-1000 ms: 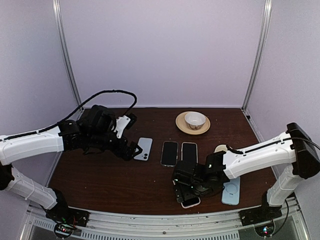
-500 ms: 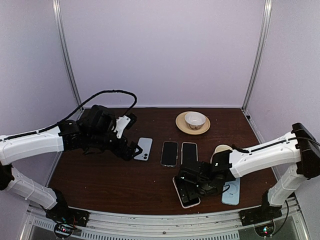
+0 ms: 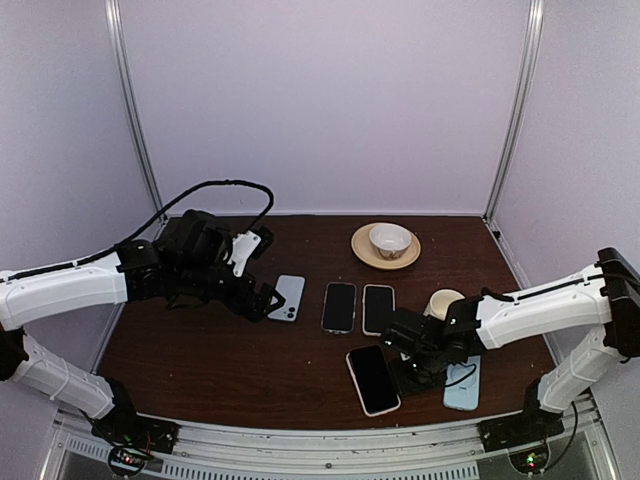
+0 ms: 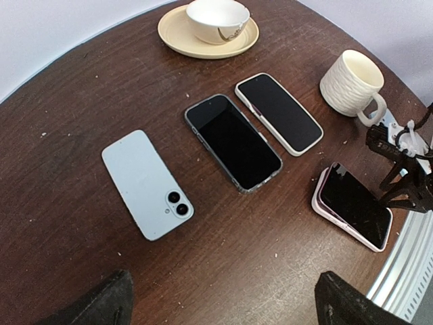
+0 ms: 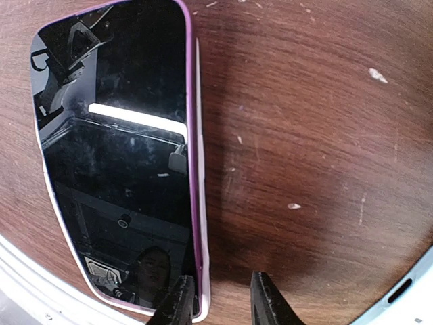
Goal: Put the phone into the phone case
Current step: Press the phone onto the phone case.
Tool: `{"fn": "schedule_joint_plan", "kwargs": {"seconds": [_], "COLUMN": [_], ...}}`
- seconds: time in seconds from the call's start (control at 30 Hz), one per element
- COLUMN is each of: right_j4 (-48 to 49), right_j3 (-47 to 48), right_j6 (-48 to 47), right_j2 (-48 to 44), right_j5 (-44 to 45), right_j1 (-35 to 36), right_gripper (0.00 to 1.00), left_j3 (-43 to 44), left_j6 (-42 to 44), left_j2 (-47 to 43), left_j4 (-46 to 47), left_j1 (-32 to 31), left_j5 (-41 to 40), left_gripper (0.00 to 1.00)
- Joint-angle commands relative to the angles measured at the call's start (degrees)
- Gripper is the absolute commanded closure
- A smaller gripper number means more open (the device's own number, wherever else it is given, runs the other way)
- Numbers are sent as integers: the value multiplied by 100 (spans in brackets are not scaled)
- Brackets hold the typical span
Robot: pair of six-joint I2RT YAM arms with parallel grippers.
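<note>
— The left end effector: how does it stand?
— Wide open, gripping nothing. Its arm comes in from the left with the elbow bent and the wrist tipped down. Its fingers hover just beside a pale blue phone, which lies face down on the surface.
— Further right?
— A clear-cased phone and a white-cased phone lie side by side, screens up. Behind them a bowl sits on a saucer.
— Where is the task's phone?
— Near the front edge. The phone lies screen up in the pink phone case. Whether it is fully seated, I cannot tell.
— The right end effector?
— Just right of that phone, its fingers a narrow gap apart and holding nothing. One fingertip is over the case's edge. The arm stretches in low from the right, forearm nearly level and wrist turned down. A mug stands behind the forearm, and a pale blue case lies partly beneath it.
</note>
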Motion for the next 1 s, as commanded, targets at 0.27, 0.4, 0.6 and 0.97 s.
{"fn": "schedule_joint_plan", "kwargs": {"seconds": [0.27, 0.4, 0.6, 0.97], "right_j4": [167, -70, -684, -1205], "right_j3": [-370, -286, 262, 1505], "right_j6": [228, 260, -28, 63], "right_j2": [778, 1055, 588, 684], "right_j5": [-480, -509, -195, 402], "right_j1": [218, 392, 389, 585], "right_gripper": [72, 76, 65, 1], "left_j3": [77, 79, 53, 62], "left_j6": [115, 128, 110, 117], "left_j2": [-109, -150, -183, -189], "left_j4": [134, 133, 179, 156], "left_j1": [58, 91, 111, 113], "left_j5": [17, -9, 41, 26], "left_gripper": [2, 2, 2, 2]}}
